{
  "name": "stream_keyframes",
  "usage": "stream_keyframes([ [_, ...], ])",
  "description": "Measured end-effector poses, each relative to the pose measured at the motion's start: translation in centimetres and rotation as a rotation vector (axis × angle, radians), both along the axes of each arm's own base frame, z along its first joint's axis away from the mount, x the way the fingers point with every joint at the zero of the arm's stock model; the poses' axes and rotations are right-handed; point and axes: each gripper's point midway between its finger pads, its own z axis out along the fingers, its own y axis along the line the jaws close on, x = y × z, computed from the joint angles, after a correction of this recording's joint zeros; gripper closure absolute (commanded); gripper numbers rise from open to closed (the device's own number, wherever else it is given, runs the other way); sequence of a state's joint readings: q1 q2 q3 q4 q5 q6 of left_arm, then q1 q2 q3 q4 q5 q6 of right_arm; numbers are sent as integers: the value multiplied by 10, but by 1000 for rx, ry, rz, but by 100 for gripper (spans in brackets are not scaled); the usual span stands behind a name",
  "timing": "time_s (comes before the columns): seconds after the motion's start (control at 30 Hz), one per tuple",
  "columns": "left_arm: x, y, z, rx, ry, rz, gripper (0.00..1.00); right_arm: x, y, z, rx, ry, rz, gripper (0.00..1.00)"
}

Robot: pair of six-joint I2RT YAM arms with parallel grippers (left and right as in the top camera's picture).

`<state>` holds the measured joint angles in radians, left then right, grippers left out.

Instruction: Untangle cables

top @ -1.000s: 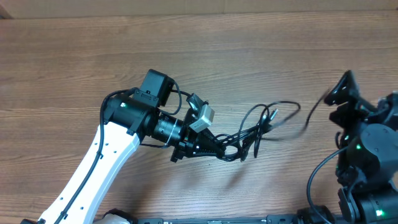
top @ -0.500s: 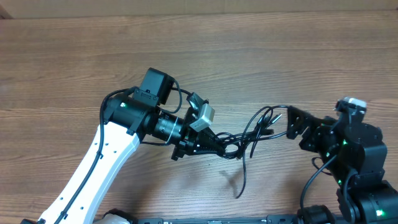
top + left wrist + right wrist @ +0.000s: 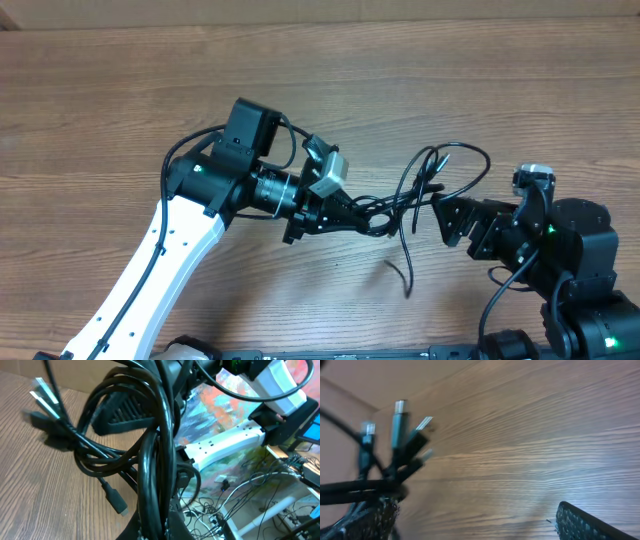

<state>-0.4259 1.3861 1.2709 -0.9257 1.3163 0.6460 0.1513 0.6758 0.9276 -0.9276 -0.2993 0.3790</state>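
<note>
The cables [image 3: 412,192] are a knotted black bundle with loops and plug ends, held above the table's middle. My left gripper [image 3: 345,214] is shut on the bundle's left end; in the left wrist view the thick black strands [image 3: 150,445] run straight up out of its jaws [image 3: 161,527]. One loose strand [image 3: 404,262] hangs down toward the front. My right gripper [image 3: 462,226] is open just right of the bundle. In the right wrist view several plug ends [image 3: 400,425] stick up beside its left finger, with nothing between its open jaws [image 3: 480,525].
The wooden table [image 3: 120,110] runs under both arms. The left arm's white link [image 3: 170,260] crosses the front left. The right arm's black base [image 3: 585,290] fills the front right corner. A white power strip [image 3: 225,442] and floor wires show beyond the table edge.
My right arm swung in from the far right, gripper open, close to the bundle. The left gripper rose slightly with the bundle. A loose strand dropped toward the front.
</note>
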Motion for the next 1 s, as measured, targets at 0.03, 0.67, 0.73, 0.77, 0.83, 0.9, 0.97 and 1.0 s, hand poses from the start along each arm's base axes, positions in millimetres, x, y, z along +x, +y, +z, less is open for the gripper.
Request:
stream_keyframes([
  [0.03, 0, 0, 0, 1, 5, 2, 96, -1, 2, 1, 5, -2, 17, 0],
  [0.67, -21, -8, 15, -67, 83, -89, 96, 26, -3, 6, -39, -60, -16, 0],
  [0.73, -21, -7, 14, -61, 96, -88, 96, 33, -15, 1, -72, -43, -90, 0],
  [0.77, -22, -7, 13, -57, 104, -88, 96, 35, -20, -1, -85, -40, -120, 0],
  [0.83, -23, -7, 12, -48, 124, -86, 96, 39, -32, -2, -116, -40, -195, 0],
  [0.9, -24, -6, 11, -42, 139, -86, 96, 44, -43, 0, -142, -57, -255, 0],
  [0.97, -25, -6, 11, -37, 151, -84, 96, 48, -53, 5, -165, -80, -313, 0],
  [1.0, -25, -5, 11, -33, 161, -83, 96, 49, -56, 7, -171, -90, -332, 0],
])
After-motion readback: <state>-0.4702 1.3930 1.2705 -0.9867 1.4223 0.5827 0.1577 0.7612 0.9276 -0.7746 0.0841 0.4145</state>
